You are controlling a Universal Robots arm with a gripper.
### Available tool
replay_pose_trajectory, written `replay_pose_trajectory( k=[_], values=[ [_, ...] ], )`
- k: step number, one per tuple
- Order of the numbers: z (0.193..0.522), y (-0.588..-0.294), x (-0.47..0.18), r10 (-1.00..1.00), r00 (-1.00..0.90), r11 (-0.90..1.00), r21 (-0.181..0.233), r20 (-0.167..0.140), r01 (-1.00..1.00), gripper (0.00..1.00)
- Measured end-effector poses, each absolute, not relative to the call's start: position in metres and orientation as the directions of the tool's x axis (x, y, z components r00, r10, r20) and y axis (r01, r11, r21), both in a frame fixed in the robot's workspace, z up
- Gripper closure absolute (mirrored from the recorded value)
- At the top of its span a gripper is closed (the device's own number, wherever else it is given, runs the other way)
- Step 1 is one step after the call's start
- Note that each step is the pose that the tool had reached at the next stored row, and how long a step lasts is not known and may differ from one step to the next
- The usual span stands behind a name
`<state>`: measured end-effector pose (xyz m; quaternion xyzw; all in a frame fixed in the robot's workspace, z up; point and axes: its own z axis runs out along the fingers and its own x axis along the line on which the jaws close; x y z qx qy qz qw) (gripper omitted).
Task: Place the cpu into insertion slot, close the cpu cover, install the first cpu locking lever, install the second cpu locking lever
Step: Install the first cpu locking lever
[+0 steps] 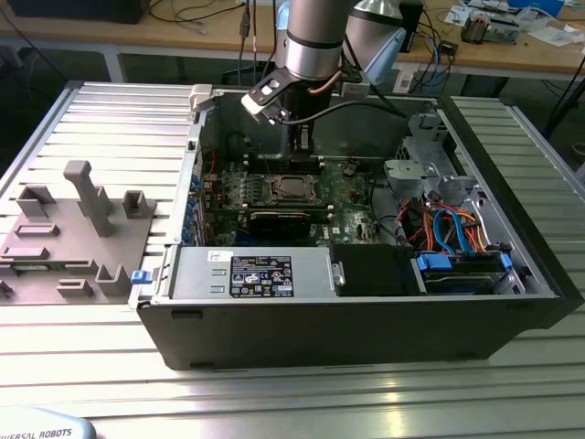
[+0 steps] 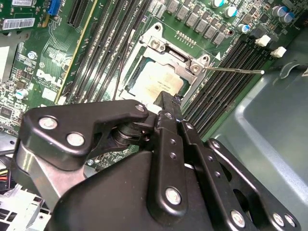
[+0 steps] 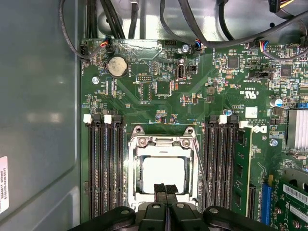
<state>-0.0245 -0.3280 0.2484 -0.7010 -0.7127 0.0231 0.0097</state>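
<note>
We see the gripper (image 1: 302, 148) reaching down into the open computer case (image 1: 366, 338), which lies on the ribbed metal table (image 1: 82, 366). In both wrist views its two black fingers are pressed together with nothing visible between them, and their tips hang just above the near edge of the insertion slot (image 3: 134, 192).

Directly ahead of and below the fingertips (image 3: 161, 188) lies the cpu (image 3: 163, 171). It sits flat in the socket with its plain silver top facing up. In the second wrist view the gripper (image 2: 168, 103) stands over the near edge of the cpu (image 2: 156, 79), though we cannot tell whether it touches.

The cpu cover (image 3: 163, 149) lies down around the chip, its silvery frame bordering the bright square on all sides. In the second wrist view the far bar of the cpu cover (image 2: 179, 61) lies just beyond the chip from the fingertips.

A thin wire locking lever (image 2: 236, 70) points away from the far corner of the socket, out over the dark memory slots (image 2: 226, 77). In the first wrist view the lever (image 3: 202, 173) runs along one side of the socket, slanting away from it toward the gripper.

Long memory slots (image 3: 103, 168) flank the gripper on both sides. Farther ahead of it, on the green circuit board (image 3: 159, 110), sits a round coin battery (image 3: 117, 66).
</note>
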Motion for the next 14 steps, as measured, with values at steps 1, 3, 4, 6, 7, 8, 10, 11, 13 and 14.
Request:
replay_pose_trajectory(
  k=[1, 3, 4, 6, 7, 8, 10, 11, 13, 14],
  values=[
    [0.2484, -0.3280, -0.0245, 1.000, -0.017, 0.016, -0.047, -0.018, 0.999, 0.89],
    [0.2484, -0.3280, -0.0245, 1.000, -0.019, 0.018, -0.047, -0.018, 0.999, 0.89],
    [0.2485, -0.3280, -0.0245, 1.000, -0.021, 0.020, -0.047, -0.018, 0.999, 0.89],
    [0.2485, -0.3281, -0.0244, 0.999, -0.036, 0.035, -0.047, -0.018, 0.998, 0.89],
    [0.2485, -0.3280, -0.0244, 0.999, -0.043, 0.042, -0.047, -0.018, 0.998, 0.89],
    [0.2484, -0.3280, -0.0245, 0.998, -0.056, 0.055, -0.046, -0.018, 0.997, 0.89],
    [0.2485, -0.3280, -0.0245, 0.997, -0.076, 0.075, -0.047, -0.019, 0.996, 0.89],
    [0.2485, -0.3280, -0.0245, 0.996, -0.092, 0.091, -0.047, -0.018, 0.995, 0.89],
    [0.2484, -0.3280, -0.0245, 0.993, -0.118, 0.117, -0.047, -0.018, 0.992, 0.89],
    [0.2485, -0.3280, -0.0245, 0.991, -0.130, 0.129, -0.047, -0.018, 0.991, 0.89]
  ],
)
